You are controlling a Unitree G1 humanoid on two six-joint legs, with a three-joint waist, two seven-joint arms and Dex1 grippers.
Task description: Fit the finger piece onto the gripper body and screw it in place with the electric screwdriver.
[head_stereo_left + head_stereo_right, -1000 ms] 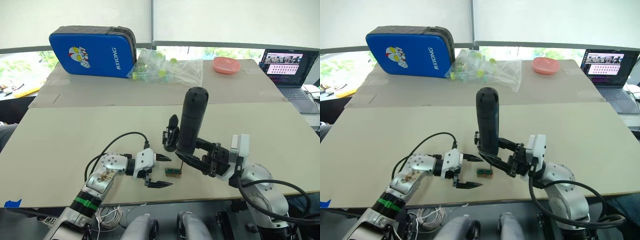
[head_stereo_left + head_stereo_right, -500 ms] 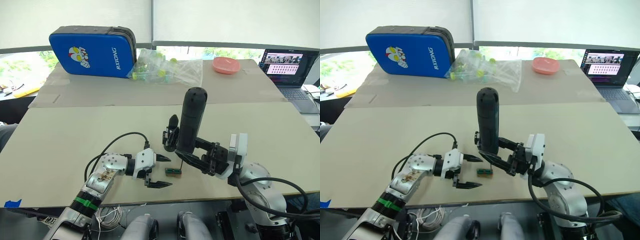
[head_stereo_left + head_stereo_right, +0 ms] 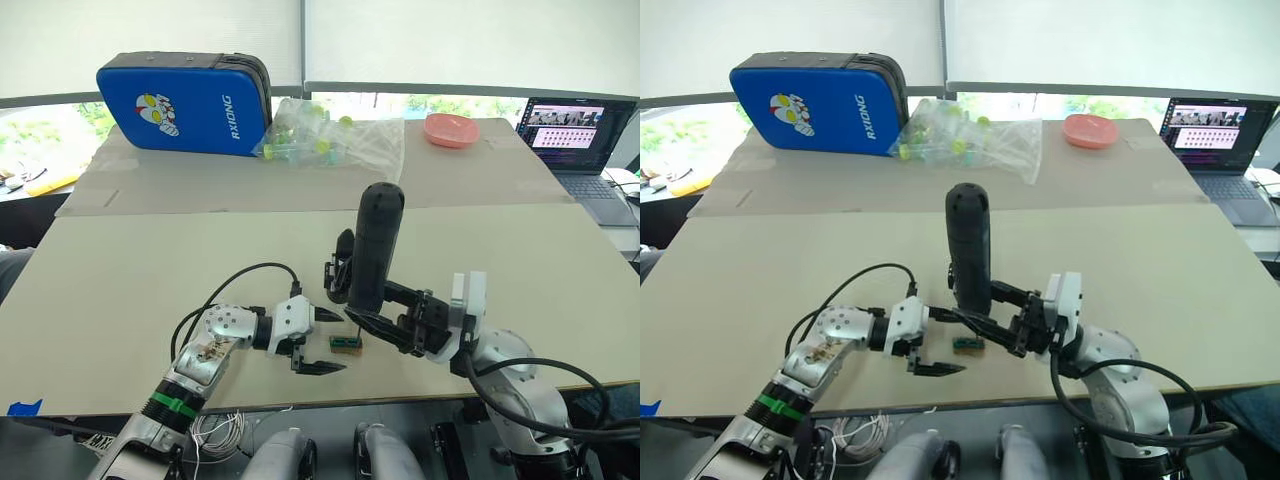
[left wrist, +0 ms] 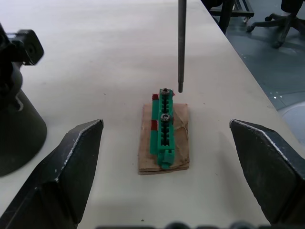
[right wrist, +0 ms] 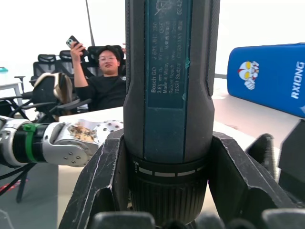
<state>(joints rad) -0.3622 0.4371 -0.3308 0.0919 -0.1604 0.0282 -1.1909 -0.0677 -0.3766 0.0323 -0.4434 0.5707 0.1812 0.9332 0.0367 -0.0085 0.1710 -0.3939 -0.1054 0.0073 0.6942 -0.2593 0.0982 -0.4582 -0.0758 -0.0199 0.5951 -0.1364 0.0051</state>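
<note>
My right gripper (image 3: 372, 316) is shut on the electric screwdriver (image 3: 372, 250), a thick dark cylinder held upright with its bit pointing down. In the left wrist view the thin bit (image 4: 181, 43) ends just above the far screw of a small green block (image 4: 163, 129) on a brown card. My left gripper (image 3: 340, 342) stands open, its fingers either side of that block without touching it. The black gripper body (image 3: 340, 268) sits right behind the screwdriver, partly hidden, a pointed finger sticking up from it. The separate finger piece is hidden.
A blue case (image 3: 185, 103), a clear bag of small parts (image 3: 335, 140) and a pink bowl (image 3: 452, 130) lie at the back. A laptop (image 3: 575, 140) stands at the far right. A seated person (image 5: 107, 76) holds a phone beyond the table.
The right arm has barely moved with the screwdriver, keeping its bit over the green block. The left gripper has stayed in place, open.
</note>
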